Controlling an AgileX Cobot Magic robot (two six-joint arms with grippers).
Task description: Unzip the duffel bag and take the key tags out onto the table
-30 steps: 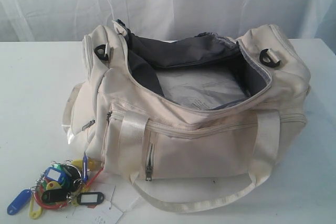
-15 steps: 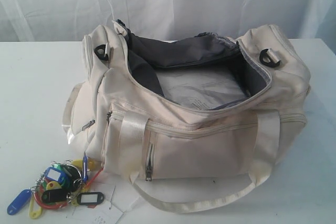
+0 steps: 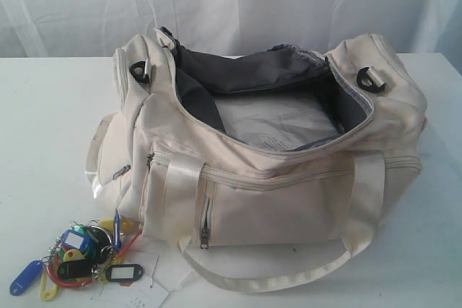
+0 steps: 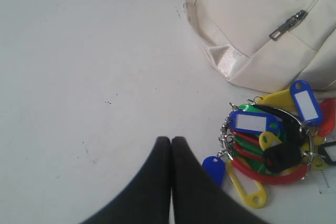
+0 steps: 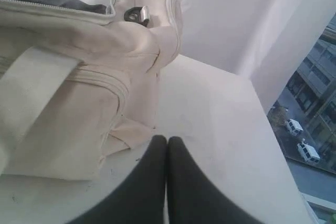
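Though unzipped, cream duffel bag (image 3: 289, 200) beside bright key tags (image 3: 81, 252); left hand (image 4: 170, 140), right hand (image 5: 167, 139) pressed together.

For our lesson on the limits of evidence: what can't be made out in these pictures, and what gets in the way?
Exterior view: the print on the white paper label is too small to read.
Left wrist view: the key tags run off the right edge, so no full count.
Exterior view: the duffel bag hides the near part of its inner floor behind its own wall.
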